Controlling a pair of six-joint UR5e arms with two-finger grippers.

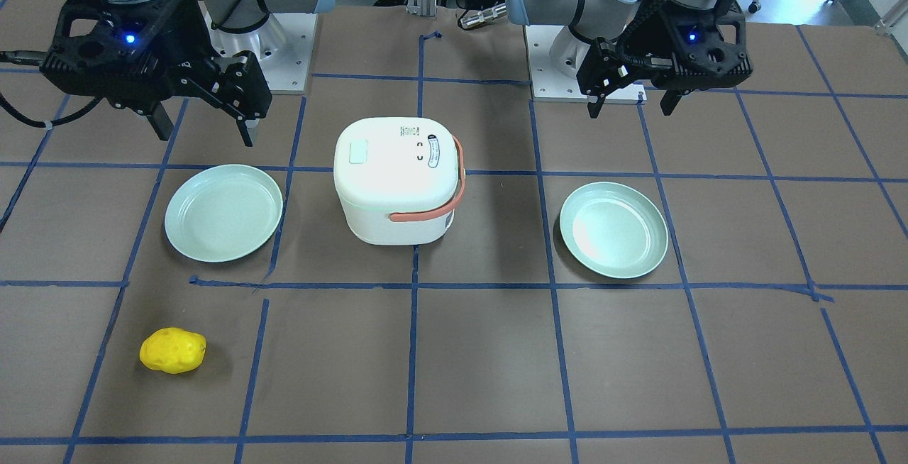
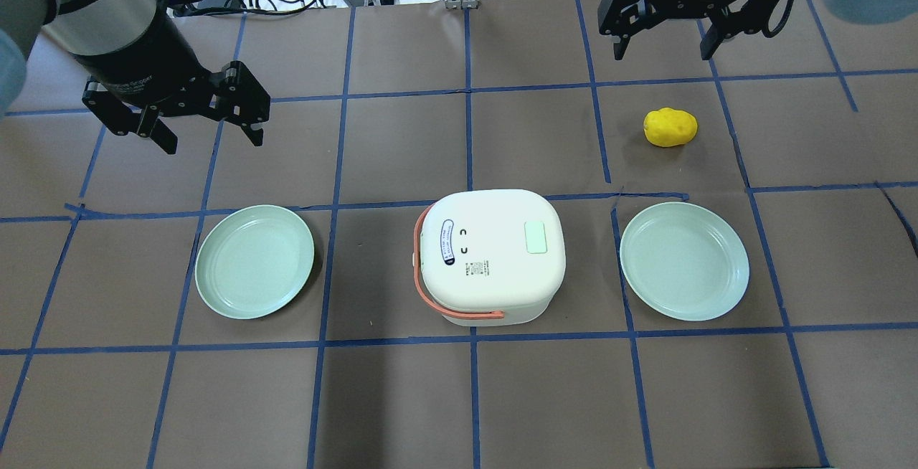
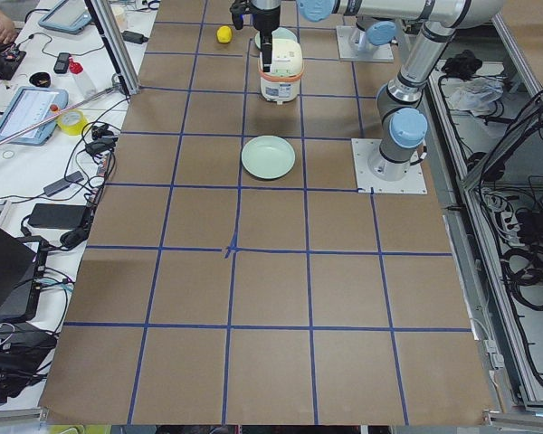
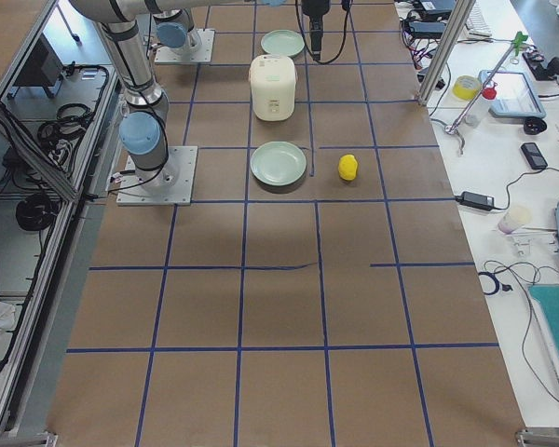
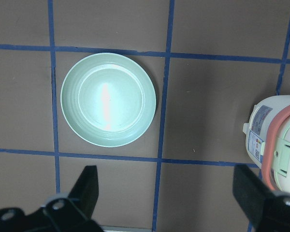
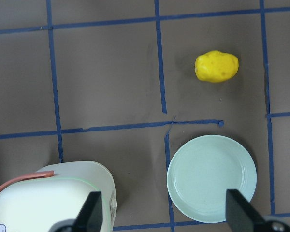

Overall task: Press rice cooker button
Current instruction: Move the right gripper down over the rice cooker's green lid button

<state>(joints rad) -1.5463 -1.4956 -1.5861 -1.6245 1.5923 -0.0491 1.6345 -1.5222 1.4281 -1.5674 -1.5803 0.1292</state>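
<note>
**gridwatcher:** What does the setup look like, biggest thing first?

**tapefan:** The brown table (image 2: 401, 139) with its blue tape grid takes up pretty much everything. The white rice cooker (image 2: 491, 254) sits about mid-table, lid closed. Its orange handle (image 2: 423, 290) is folded down around the side toward the left arm.

**gridwatcher:** And what's around it?

**tapefan:** There are two pale green plates, one on each side and both apart from the cooker. The left plate (image 2: 254, 261) is on the left arm's side and the right plate (image 2: 683, 261) is on the other. The left gripper (image 2: 214, 140) hangs high over its own side with its fingers spread wide, holding nothing. The right gripper (image 2: 663, 47) is the same, fingers apart and well away from the cooker. The left wrist camera looks almost straight down on the left plate.

**gridwatcher:** Any smaller stuff?

**tapefan:** A lumpy yellow potato-looking thing (image 2: 670, 127) lies past the right plate, farther from the robot and touching nothing. The smallest item is the button (image 2: 537, 237), a pale green rectangle on top of the lid. It faces up, on the end of the lid nearest the right plate.
</note>
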